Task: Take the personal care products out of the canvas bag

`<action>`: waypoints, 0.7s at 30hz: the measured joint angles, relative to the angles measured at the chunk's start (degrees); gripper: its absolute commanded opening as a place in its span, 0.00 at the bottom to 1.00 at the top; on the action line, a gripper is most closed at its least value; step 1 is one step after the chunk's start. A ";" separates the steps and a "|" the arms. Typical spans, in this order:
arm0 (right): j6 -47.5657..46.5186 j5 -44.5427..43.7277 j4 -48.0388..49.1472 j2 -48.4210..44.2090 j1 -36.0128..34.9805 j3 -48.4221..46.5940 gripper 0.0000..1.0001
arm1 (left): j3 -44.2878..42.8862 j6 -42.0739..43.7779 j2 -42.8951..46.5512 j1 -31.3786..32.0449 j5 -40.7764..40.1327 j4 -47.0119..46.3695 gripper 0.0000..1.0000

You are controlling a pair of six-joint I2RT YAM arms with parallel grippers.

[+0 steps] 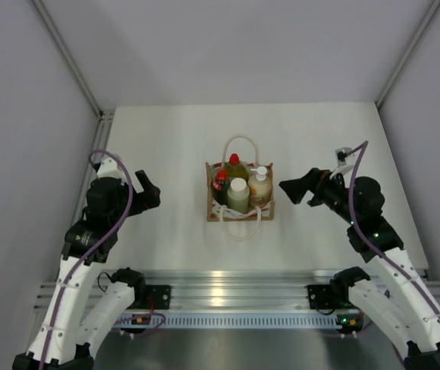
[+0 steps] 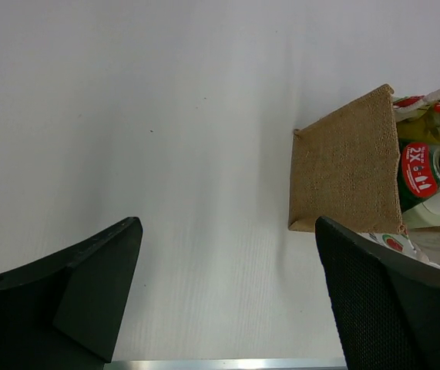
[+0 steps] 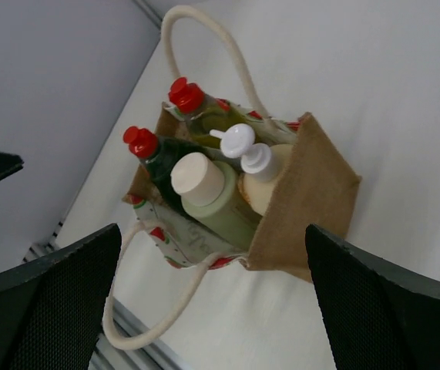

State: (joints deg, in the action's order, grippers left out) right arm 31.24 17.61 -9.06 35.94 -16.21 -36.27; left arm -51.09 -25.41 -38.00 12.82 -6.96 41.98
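- The canvas bag [image 1: 209, 196] stands upright near the middle of the white table [image 1: 158, 139], between my two arms and touching neither.
- All four bottles are in the bag, caps up and packed close together.
- The dark green bottle [image 1: 220, 185] with its red cap is at the left, and the yellow bottle [image 1: 236, 166], also red-capped, is at the far side.
- The pale green bottle [image 1: 238, 194] with the flat white cap is at the near side. The cream pump bottle [image 1: 260, 186] is at the right.
- One rope handle [image 1: 240, 140] arches toward the far side; the other [image 1: 240, 234] droops onto the table at the near side.
- My left gripper [image 1: 152, 190] hangs left of the bag, well apart from it. Its fingers [image 2: 96, 285] are spread wide with only bare table between them. The bag's plain tan side shows just past the right one.
- My right gripper [image 1: 290, 191] sits right of the bag, near it and pointed at it. Its fingers [image 3: 58, 293] are spread wide and grip nothing. From that wrist camera the bag and its bottles are framed between them.
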 measured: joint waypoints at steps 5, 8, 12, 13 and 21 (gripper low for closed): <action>-1.60 -5.77 2.23 5.62 -13.40 -1.84 0.99 | 0.04 0.00 -0.85 0.02 0.02 -0.02 0.98; -3.87 -12.98 2.58 10.36 -21.51 -4.85 0.98 | 0.22 0.00 -1.18 0.02 0.04 -0.04 0.98; -7.63 -23.63 3.15 18.86 -30.56 -10.01 0.93 | 0.39 0.02 -1.29 0.00 0.04 -0.04 0.98; -8.35 -25.51 3.10 20.76 -31.76 -11.30 0.92 | 0.42 0.02 -1.29 0.00 0.04 -0.04 0.98; -11.61 -35.30 3.43 37.90 -36.68 -23.17 0.84 | 0.50 0.02 -1.42 0.00 0.04 -0.04 0.98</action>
State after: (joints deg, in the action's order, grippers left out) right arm 19.64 -17.69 -5.63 73.84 -52.88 -59.44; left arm -50.59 -25.39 -39.42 12.82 -6.92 41.93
